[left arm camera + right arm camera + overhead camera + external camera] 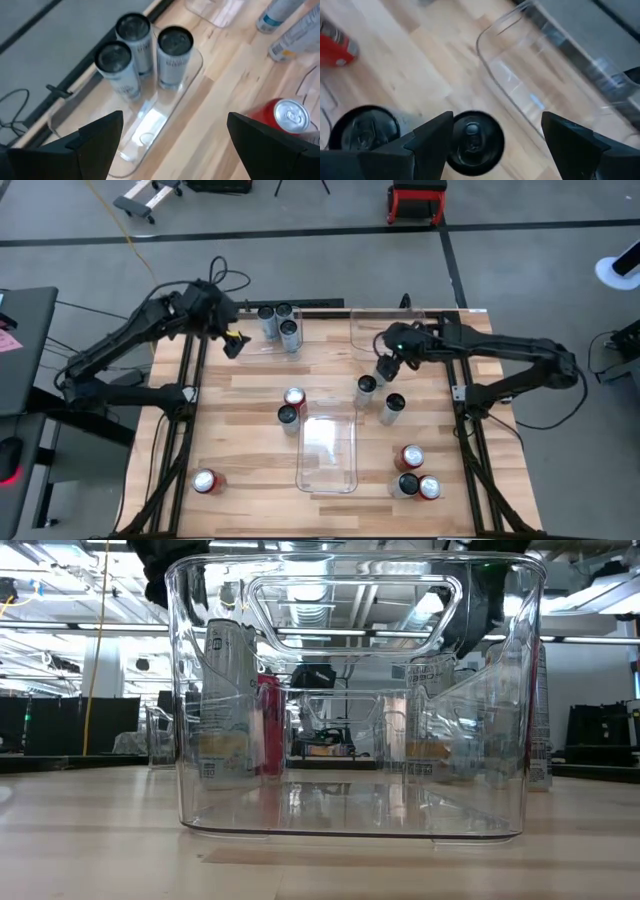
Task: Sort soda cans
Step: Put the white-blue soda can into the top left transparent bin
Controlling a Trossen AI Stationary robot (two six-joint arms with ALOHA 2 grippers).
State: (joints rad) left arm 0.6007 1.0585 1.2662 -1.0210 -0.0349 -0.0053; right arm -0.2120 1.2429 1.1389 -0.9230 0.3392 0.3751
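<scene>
Right gripper fingers spread wide, empty, a dark can between them — pick step; next: descend, close. Left gripper spread, empty, beside three binned cans.

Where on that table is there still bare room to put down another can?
Bare wood lies between the lone red can and the middle clear bin, and along the table's left edge. It is crowded around the right end effector and the near-right can cluster.
</scene>
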